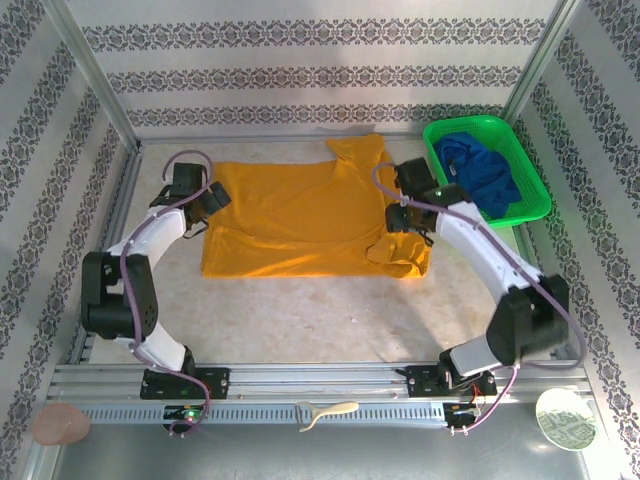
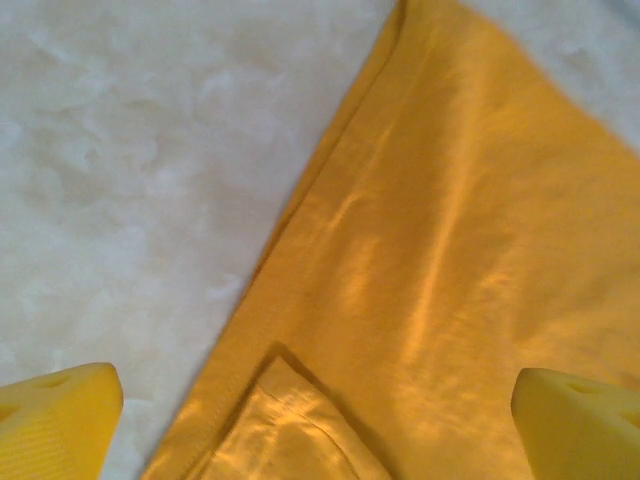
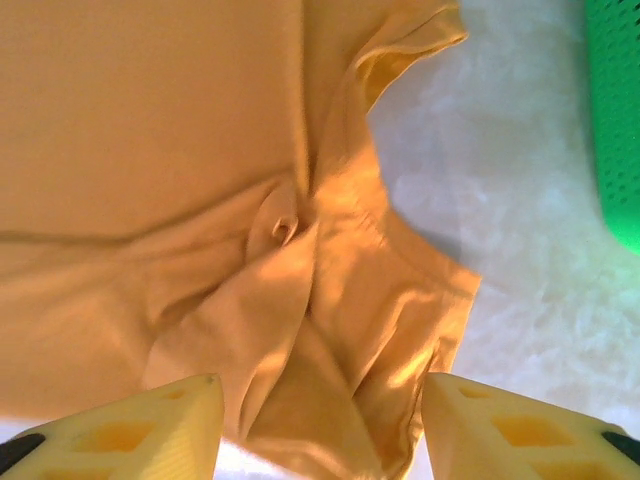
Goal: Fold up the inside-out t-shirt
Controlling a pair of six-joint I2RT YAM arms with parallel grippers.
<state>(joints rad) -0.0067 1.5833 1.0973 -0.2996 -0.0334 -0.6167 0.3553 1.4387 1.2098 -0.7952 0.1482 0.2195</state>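
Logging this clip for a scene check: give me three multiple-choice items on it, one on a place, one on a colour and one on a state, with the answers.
1. Where does the green basket stand on the table?
A) at the far right corner
B) at the near left corner
C) at the middle of the near edge

2. What colour is the garment in the basket?
A) red
B) dark blue
C) white

3. How does the left gripper stand?
A) shut on a sleeve
B) shut on the basket's rim
C) open over the t-shirt at its edge, holding nothing

Answers:
1 A: the top view shows it at the far right, beside the shirt.
2 B: dark blue cloth lies piled inside it.
3 C: the left wrist view shows its fingers wide apart, with the hem lying flat below them.
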